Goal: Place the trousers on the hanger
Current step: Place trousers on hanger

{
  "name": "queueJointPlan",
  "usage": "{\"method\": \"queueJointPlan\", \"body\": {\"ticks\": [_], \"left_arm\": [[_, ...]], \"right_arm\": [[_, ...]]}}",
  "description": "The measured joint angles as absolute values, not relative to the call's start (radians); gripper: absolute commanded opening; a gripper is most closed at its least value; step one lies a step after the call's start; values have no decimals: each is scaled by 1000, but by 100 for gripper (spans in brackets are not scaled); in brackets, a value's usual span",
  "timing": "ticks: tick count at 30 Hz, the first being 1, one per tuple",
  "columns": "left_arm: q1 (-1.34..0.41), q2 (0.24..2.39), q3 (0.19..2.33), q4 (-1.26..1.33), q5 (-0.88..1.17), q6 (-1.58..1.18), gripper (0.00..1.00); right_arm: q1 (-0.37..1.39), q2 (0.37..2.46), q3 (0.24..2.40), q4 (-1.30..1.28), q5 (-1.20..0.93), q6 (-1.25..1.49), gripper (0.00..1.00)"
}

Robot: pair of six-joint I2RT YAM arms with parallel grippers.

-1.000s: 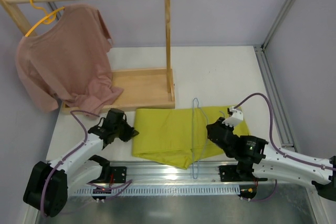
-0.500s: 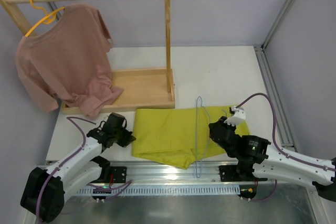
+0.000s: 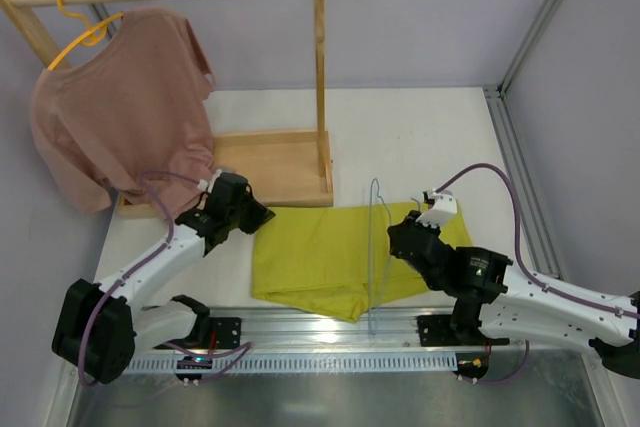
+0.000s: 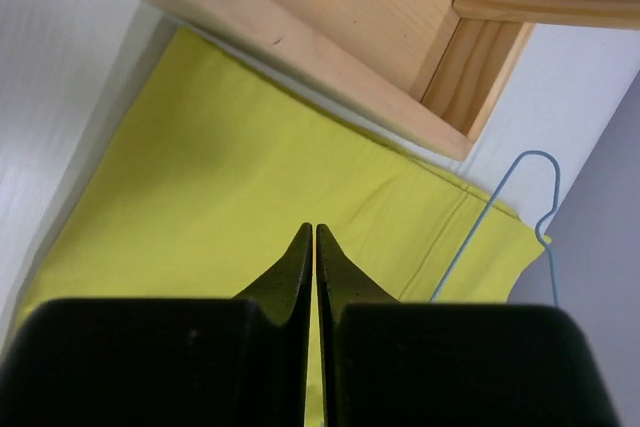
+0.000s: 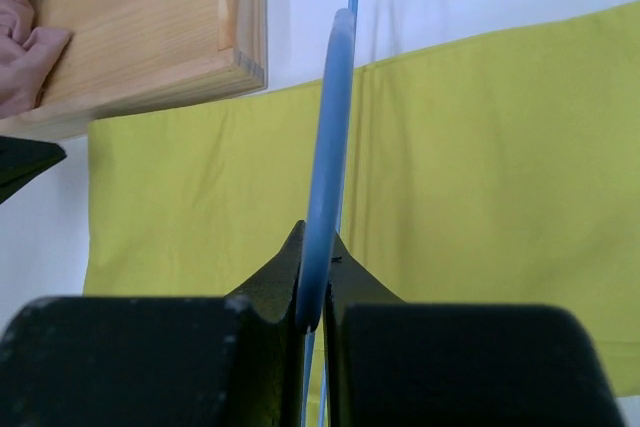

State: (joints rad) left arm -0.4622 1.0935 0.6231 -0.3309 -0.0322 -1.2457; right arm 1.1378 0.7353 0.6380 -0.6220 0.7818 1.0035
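Trousers (image 3: pixel 320 257) lie folded flat on bench (image 3: pixel 420 137), just in front of wooden rack base (image 3: pixel 270 162). Right hand (image 5: pixel 315 247) pinches blue hanger (image 5: pixel 335 127), held on edge over the trousers. Left hand (image 4: pixel 314 237) pressed together, empty, above trousers' far-left corner.
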Motion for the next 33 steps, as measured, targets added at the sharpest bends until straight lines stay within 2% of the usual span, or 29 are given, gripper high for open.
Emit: {"method": "queueJointPlan", "body": {"ticks": [6, 12, 16, 21, 29, 30, 31, 32, 33], "left_arm": [[-436, 1208, 644, -279, -35, -1199, 0], [-425, 1208, 587, -278, -93, -1203, 0], [-424, 1212, 552, -281, -136, -1203, 0], [-424, 1277, 553, -271, -160, -1200, 0], [-422, 1311, 623, -437, -235, -1229, 0], [-422, 1296, 622, -456, -240, -1229, 4], [-422, 1277, 621, -474, -243, -1222, 13], [-422, 1257, 622, -484, -243, -1215, 30], [-422, 1243, 626, -493, -242, -1199, 36]], "right_arm": [[1138, 736, 652, -583, 755, 972, 4], [1138, 794, 646, -496, 711, 918, 4], [1138, 838, 576, -437, 671, 919, 4], [1138, 789, 497, -402, 657, 947, 4], [1138, 770, 497, -420, 662, 949, 4], [1138, 770, 498, -420, 663, 949, 4], [1138, 770, 498, -421, 663, 949, 4], [1138, 771, 500, -423, 664, 949, 4], [1138, 772, 502, -426, 666, 949, 4]]}}
